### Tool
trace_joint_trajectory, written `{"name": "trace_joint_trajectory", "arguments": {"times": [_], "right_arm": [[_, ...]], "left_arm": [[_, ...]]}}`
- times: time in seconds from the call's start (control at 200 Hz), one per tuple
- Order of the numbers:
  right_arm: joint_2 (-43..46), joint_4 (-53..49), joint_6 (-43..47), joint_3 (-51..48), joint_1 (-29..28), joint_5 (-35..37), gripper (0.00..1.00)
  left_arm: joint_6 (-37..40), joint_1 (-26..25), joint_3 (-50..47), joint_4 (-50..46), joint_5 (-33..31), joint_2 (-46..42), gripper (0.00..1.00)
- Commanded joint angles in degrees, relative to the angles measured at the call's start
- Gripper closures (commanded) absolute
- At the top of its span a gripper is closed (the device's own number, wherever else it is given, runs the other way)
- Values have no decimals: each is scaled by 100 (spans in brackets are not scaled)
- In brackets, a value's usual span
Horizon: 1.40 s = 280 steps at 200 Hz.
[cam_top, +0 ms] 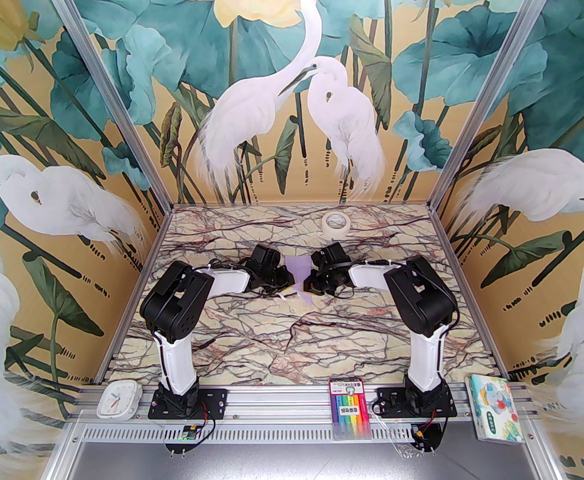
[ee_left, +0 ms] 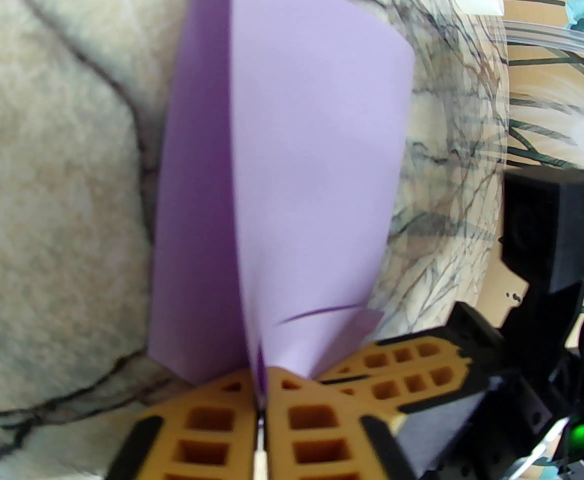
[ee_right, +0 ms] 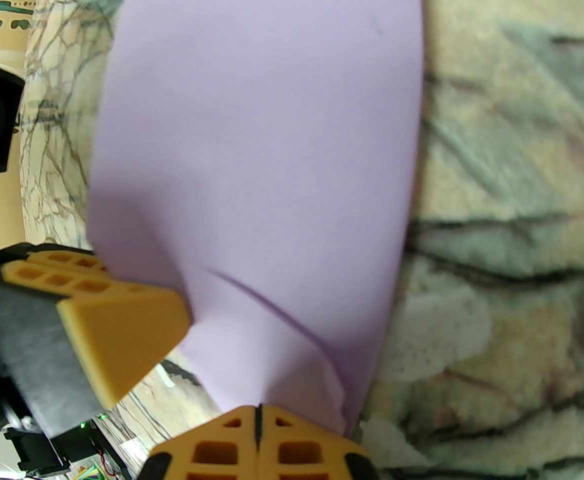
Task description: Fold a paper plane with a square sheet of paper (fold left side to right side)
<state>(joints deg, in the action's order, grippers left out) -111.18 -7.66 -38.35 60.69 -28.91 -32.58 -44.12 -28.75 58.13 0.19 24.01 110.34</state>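
The pale lavender sheet of paper (cam_top: pixel 298 270) is folded into a tapering dart shape, wide at the far end and pointed toward me. It is held just above mid-table between both arms. My left gripper (cam_top: pixel 287 279) is shut on its left side. In the left wrist view the gripper (ee_left: pixel 260 398) pinches the paper (ee_left: pixel 312 168) at a raised centre ridge. My right gripper (cam_top: pixel 313 279) is shut at the right side, and in the right wrist view it (ee_right: pixel 257 418) rests at the paper's (ee_right: pixel 261 143) near edge beside a short crease. The two sets of orange fingers nearly touch.
A white tape roll (cam_top: pixel 336 222) lies at the back of the marble table (cam_top: pixel 281 348). On the front rail sit a small white clock (cam_top: pixel 117 400), a marker pack (cam_top: pixel 351 408) and a colourful tissue pack (cam_top: pixel 494 408). Aluminium posts frame the cell.
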Motion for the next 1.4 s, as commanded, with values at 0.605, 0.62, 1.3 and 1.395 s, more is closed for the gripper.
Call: {"name": "trace_joint_trajectory", "arguments": {"times": [0.605,0.62,1.3,1.395], "right_arm": [[793,100,-220,-362,-228,1319,100],[742,80,-211,-334,-227,1316,100],[-284,-287,3,405,-93,1170,100],[-347,-365,12,393,-96,1184,100]], "left_arm": [[461,-271,886,-1771,-868,-144,94],[467,-273,897,-1793,-871,-139,94],[501,-284,1004,-1872,-815,-99,93],[505,-283,1063,-1931,-823,-101,87]]}}
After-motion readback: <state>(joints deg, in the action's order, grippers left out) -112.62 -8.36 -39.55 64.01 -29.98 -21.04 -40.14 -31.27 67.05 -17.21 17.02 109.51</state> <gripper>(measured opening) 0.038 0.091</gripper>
